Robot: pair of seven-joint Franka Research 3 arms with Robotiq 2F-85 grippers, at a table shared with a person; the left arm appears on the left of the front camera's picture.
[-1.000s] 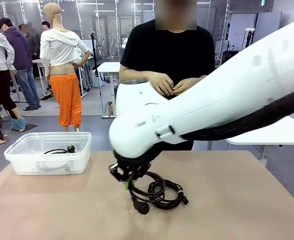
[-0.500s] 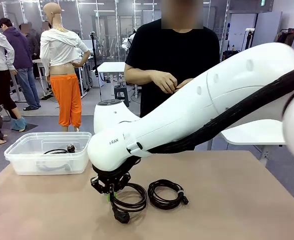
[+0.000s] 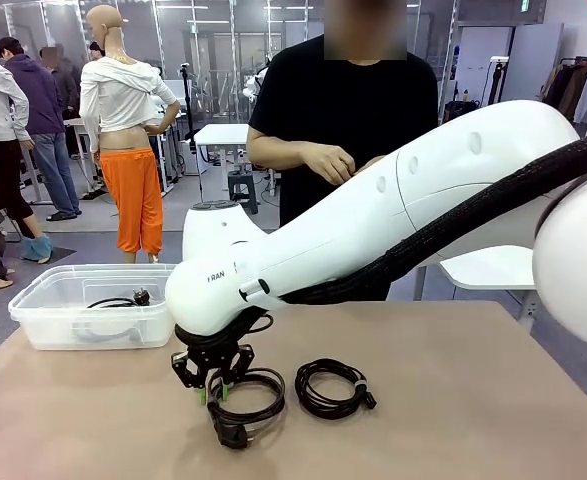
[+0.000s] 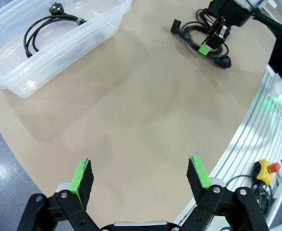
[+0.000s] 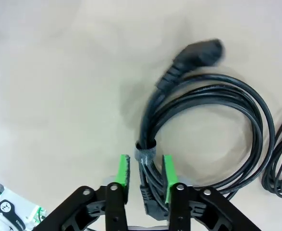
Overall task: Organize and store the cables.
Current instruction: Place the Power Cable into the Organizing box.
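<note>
A black coiled cable [image 3: 245, 402] lies on the table, and its tied part [image 5: 145, 156] sits between my right gripper's [image 5: 145, 175] green pads. The jaws are open, and the left pad stands clear of the cord. Its plug end [image 5: 198, 53] points away from the fingers. A second coiled cable [image 3: 333, 388] lies just to the right, apart from the first. A third cable [image 3: 113, 302] rests inside the clear plastic bin [image 3: 33, 325]. My left gripper [image 4: 141, 175] hangs open over bare table, holding nothing, far from the cables.
A person in a black shirt stands at the far side with hands [image 3: 338, 165] held together above the table. The bin stands at the table's left rear corner. My right arm's white body [image 3: 373, 220] reaches across the middle. The table edge and a rail [image 4: 256, 134] run beside my left gripper.
My right arm has carried one coil leftward, away from the second coil, and set it on the table. Its jaws have gone from shut on the coil to open.
</note>
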